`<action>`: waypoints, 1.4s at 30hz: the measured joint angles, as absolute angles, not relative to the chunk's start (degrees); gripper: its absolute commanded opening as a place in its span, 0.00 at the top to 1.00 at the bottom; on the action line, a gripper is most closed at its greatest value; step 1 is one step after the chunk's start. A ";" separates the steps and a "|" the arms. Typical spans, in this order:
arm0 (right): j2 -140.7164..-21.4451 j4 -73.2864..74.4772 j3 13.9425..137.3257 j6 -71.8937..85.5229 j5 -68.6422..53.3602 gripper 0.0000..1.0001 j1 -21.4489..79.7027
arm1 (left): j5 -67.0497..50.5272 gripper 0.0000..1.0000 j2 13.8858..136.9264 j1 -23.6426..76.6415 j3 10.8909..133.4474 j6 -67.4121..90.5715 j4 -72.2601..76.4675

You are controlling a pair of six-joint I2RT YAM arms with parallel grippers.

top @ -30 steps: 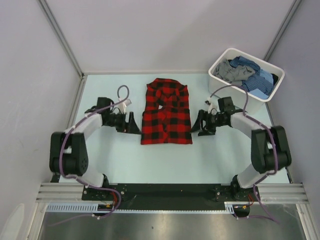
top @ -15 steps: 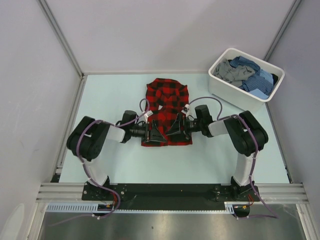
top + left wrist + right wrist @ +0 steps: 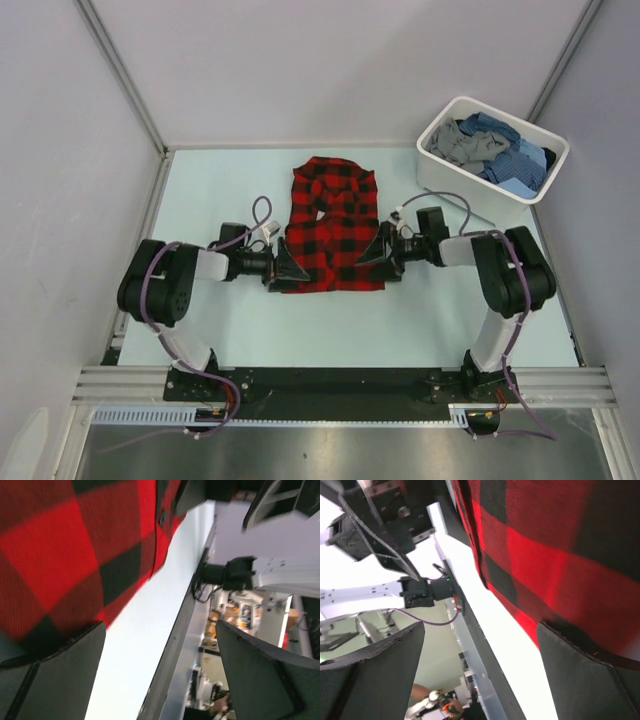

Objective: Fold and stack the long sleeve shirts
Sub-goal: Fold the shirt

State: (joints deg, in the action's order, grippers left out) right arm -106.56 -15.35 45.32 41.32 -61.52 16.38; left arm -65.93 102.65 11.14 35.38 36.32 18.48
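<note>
White tub (image 3: 556, 152) holds blue, grey shirts (image 3: 495, 150).

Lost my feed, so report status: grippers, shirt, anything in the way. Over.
Jaws open on left gripper and right gripper. Red-and-black shirt flat between them, not gripped. Nothing in the way; white tub stands far right.

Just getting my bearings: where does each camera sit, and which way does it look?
Top: high behind the robot, looking down on table, red-and-black shirt and tub; left arm and right arm show.
Left wrist: on the left end effector, looking low across the shirt's edge; its open fingers show.
Right wrist: on the right end effector, same from the opposite side; its fingers show.
All three share the shirt.
</note>
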 measured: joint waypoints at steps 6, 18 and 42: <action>-102.37 -1.10 55.33 33.52 -60.82 0.00 13.30 | -64.66 0.03 92.49 11.64 40.99 23.31 1.91; -127.00 -8.16 76.79 34.70 -62.00 0.05 12.97 | -59.81 0.14 120.75 8.84 65.54 31.29 10.76; -124.70 6.35 89.12 16.51 -55.88 0.70 23.59 | -20.91 0.26 69.04 44.14 28.36 -42.74 -0.21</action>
